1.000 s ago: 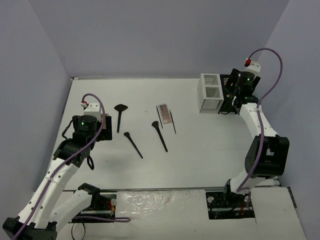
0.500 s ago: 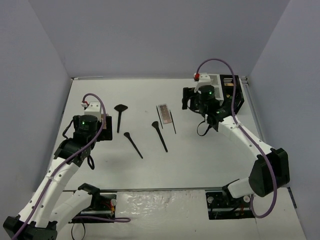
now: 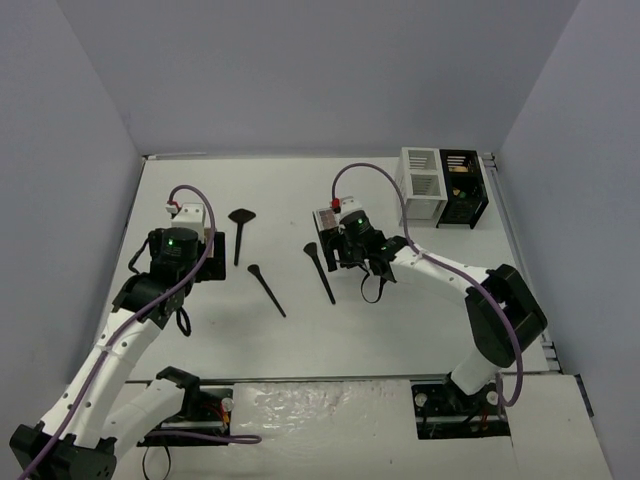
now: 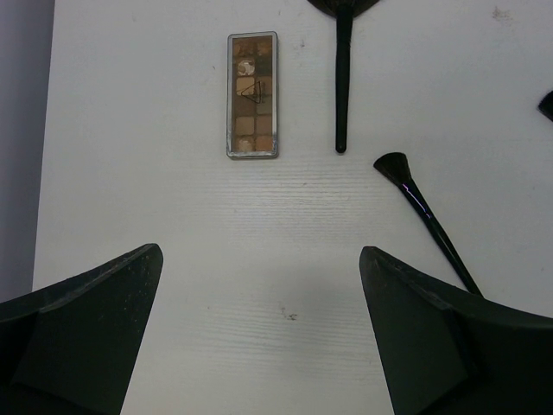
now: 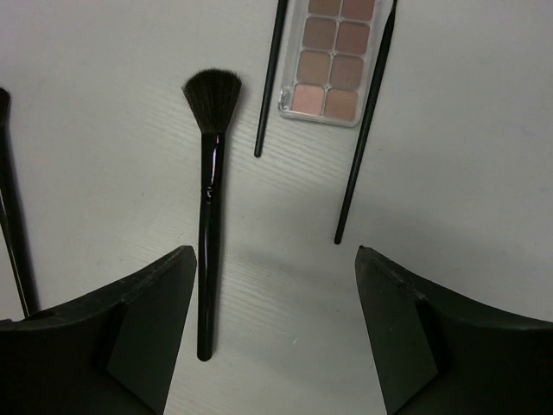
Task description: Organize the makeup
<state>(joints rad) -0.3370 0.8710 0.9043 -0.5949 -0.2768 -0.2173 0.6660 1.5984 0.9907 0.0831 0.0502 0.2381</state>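
Right gripper (image 5: 272, 341) spread wide, brush (image 5: 207, 233) at its 11 o'clock, palette (image 5: 329, 65) at 12; left gripper (image 4: 259, 341) likewise agape, second palette (image 4: 252, 95) at its 12

The white tabletop (image 3: 420, 330) lies bare along its near and right edges. Mid-tabletop, black long-handled brushes (image 3: 267, 289) lie scattered; a white slatted box (image 3: 421, 185) and black slatted box (image 3: 463, 187) fill the far right corner.

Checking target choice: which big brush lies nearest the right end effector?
The fluffy-headed brush left of the pink palette; the other two brushes lie further left.
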